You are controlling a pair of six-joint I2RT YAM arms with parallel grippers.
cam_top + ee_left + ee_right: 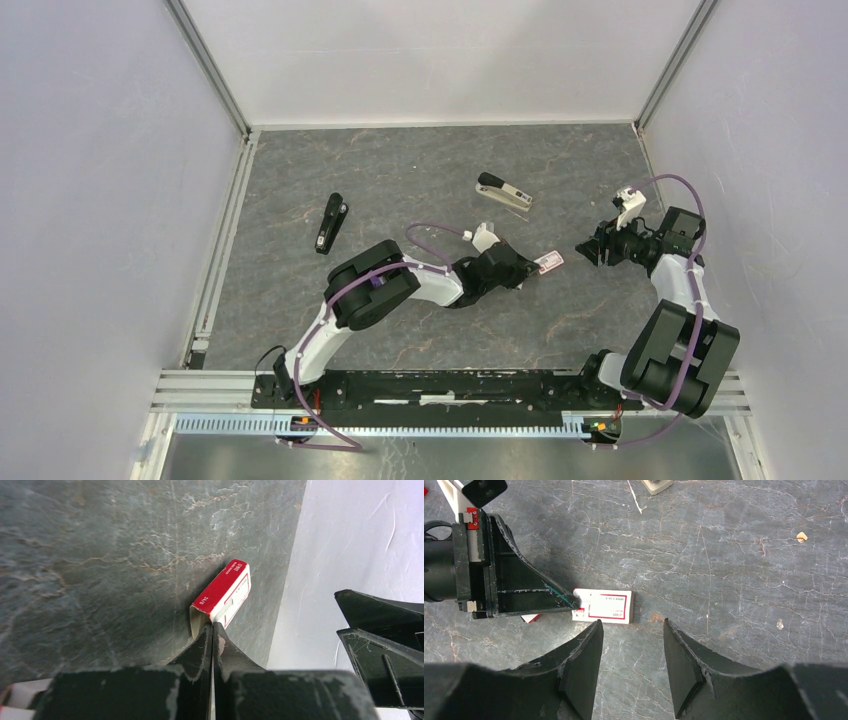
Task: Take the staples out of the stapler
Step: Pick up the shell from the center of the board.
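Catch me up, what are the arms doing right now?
The left hand is shut on the near end of a red-and-white little box lying on the table, apparently pinching its edge. The right hand hovers open facing the box's other end, touching nothing. The stapler sits farther back, a second, black stapler lying apart to the left; neither is being handled. No staple strip shows clearly.

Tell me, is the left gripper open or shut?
Shut: the left gripper has its fingers pressed together, no gap, tips against the red-and-white box.
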